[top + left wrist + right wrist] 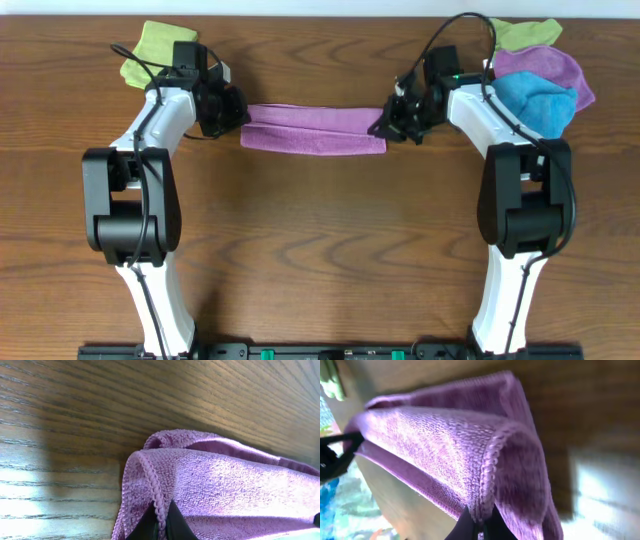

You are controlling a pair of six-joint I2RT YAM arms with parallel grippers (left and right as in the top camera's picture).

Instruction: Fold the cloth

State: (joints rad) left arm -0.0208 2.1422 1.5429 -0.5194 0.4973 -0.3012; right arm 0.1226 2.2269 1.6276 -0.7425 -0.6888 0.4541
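With both jaws gripping only the hemmed edges of the purple cloth (313, 130), left gripper (161, 522) and right gripper (479, 525) are risking a slip and a lopsided fold.

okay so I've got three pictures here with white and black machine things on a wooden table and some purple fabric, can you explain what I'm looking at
These are two robot arms at a wooden table. The top-down view comes from a camera above; the two close-ups come from cameras on each wrist. The left gripper and right gripper are each shut on one end of the purple cloth, stretched between them, doubled lengthwise. Up close you see each cloth end pinched at its stitched edge. Spare cloths lie at the far corners: a green cloth by the left arm, and green, purple and blue ones piled by the right.
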